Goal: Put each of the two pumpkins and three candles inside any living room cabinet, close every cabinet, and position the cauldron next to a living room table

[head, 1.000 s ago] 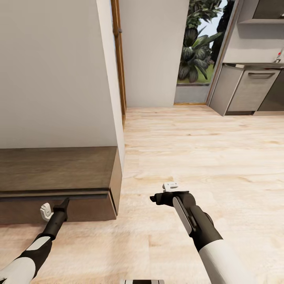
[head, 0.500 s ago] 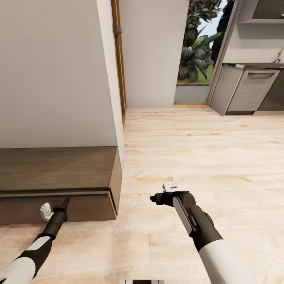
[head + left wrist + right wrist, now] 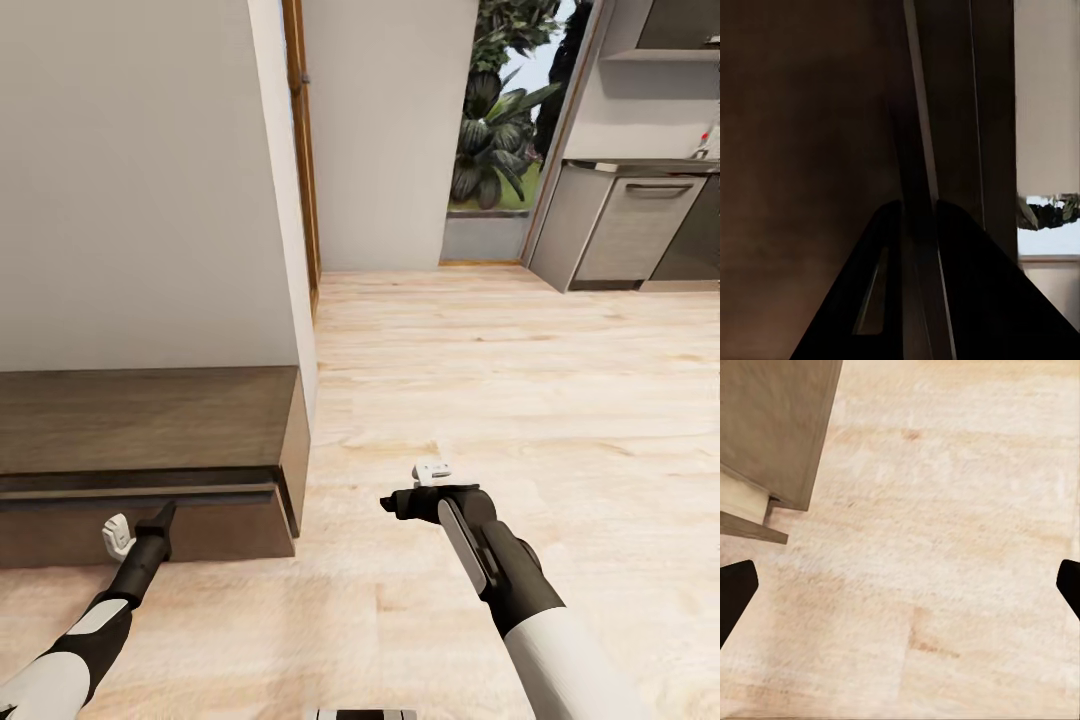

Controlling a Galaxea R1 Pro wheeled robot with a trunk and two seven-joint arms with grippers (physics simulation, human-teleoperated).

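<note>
- The cabinet [image 3: 150,425] sits against the wall, its flat top bare; we count one cabinet here, and its right end stands at the wall's corner where the floor [image 3: 520,400] opens toward the kitchen units [image 3: 625,225].
- Our left gripper [image 3: 140,528] is at the cabinet's front edge, near the right end. In the left wrist view its fingers [image 3: 967,285] are drawn close on a thin drawer-front edge [image 3: 921,180], apparently clamped on it, we judge in order to pull the drawer open.
- Our right gripper [image 3: 412,488] hangs over bare floor just off the cabinet's right corner, its fingertips [image 3: 736,589] spread wide apart and empty, likely kept clear.
- Count: two grippers, one drawer-front edge held.
</note>
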